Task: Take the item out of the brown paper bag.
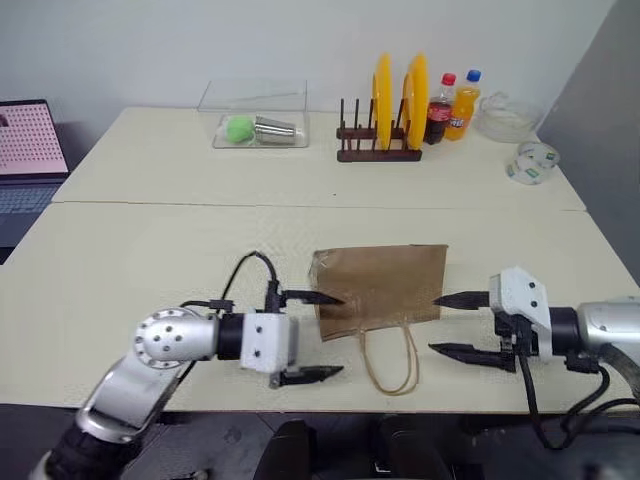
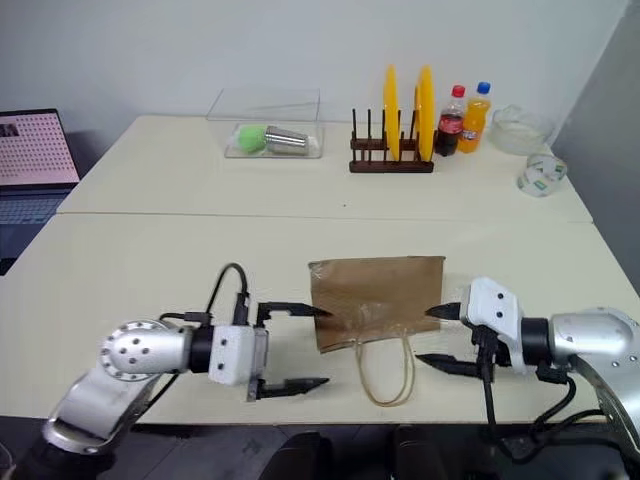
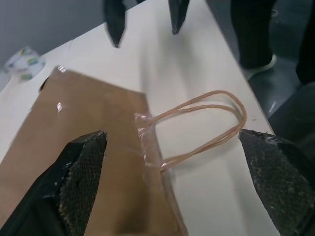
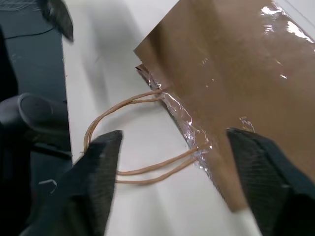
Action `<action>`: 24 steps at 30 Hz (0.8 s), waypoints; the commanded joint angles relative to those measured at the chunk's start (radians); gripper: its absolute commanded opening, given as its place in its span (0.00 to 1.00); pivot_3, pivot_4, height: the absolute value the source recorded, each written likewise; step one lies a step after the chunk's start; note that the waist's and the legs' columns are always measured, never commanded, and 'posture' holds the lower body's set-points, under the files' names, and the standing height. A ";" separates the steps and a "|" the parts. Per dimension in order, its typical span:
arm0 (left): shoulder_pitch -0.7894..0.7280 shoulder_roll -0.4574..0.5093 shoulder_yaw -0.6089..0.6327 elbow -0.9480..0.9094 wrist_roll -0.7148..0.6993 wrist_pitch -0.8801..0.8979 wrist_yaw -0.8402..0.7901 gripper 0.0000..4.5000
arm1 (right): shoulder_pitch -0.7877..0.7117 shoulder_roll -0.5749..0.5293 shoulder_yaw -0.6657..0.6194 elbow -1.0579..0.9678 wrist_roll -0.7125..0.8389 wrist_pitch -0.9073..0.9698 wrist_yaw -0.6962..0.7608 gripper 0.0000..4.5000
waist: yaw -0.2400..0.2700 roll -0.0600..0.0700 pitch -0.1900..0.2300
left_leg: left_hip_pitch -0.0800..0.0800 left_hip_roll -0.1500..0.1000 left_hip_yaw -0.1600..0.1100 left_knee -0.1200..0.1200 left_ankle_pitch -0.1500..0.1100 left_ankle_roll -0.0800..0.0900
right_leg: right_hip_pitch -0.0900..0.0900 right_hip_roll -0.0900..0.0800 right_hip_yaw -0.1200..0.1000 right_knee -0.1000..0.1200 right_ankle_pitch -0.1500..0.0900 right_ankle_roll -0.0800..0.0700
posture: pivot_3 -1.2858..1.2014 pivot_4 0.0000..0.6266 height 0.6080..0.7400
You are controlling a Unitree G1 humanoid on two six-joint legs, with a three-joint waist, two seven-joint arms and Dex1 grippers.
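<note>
The brown paper bag [image 1: 382, 288] lies flat near the table's front edge, its two loop handles [image 1: 392, 365] trailing toward me. The item is hidden. My left gripper [image 1: 338, 335] hovers open at the bag's left side, one finger over the bag's left edge and the other beside the handles. My right gripper [image 1: 436, 323] hovers open at the bag's right side, with nothing between its fingers. In the left wrist view the bag's mouth [image 3: 142, 132] and handles [image 3: 206, 123] lie between the open fingers [image 3: 81, 182]. In the right wrist view the bag [image 4: 236, 73] shows tape along its mouth.
At the back of the table stand a plate rack [image 1: 378, 150] with yellow plates, two soda bottles [image 1: 450, 108], a clear box [image 1: 255, 115] holding a green ball and a metal cup, a glass bowl [image 1: 508, 115] and a tape roll [image 1: 530, 162]. A laptop [image 1: 30, 150] sits far left.
</note>
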 commanded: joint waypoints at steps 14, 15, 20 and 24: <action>-0.073 -0.027 -0.036 0.154 0.001 -0.231 -0.035 1.00 | 0.059 -0.031 -0.166 -0.216 0.356 0.163 -0.196 0.93 | 0.001 0.000 0.000 | 0.002 0.001 -0.001 0.000 0.000 0.001 | 0.004 0.001 -0.001 -0.003 0.000 0.001 | 0.52 0.24 1.00; -0.069 -0.017 -0.011 0.156 -0.018 -0.231 -0.033 1.00 | 0.056 -0.023 -0.148 -0.235 0.369 0.164 -0.226 0.93 | 0.000 0.000 0.000 | 0.002 0.001 -0.001 0.000 0.000 0.001 | 0.004 0.001 -0.001 -0.003 0.000 0.001 | 0.52 0.24 1.00; -0.033 0.039 0.109 0.167 -0.119 -0.148 -0.018 1.00 | 0.055 -0.039 -0.101 -0.261 0.472 0.136 -0.360 0.93 | 0.000 0.000 0.000 | 0.001 0.001 -0.001 0.000 0.000 0.001 | 0.004 0.001 -0.001 -0.004 0.000 0.002 | 0.52 0.24 1.00; -0.027 0.058 0.135 0.154 -0.135 -0.141 -0.037 1.00 | 0.109 -0.069 -0.094 -0.261 0.523 0.087 -0.416 0.93 | 0.001 0.000 0.000 | 0.001 0.001 -0.001 0.000 0.000 0.001 | 0.004 0.001 -0.001 -0.005 0.000 0.002 | 0.52 0.24 1.00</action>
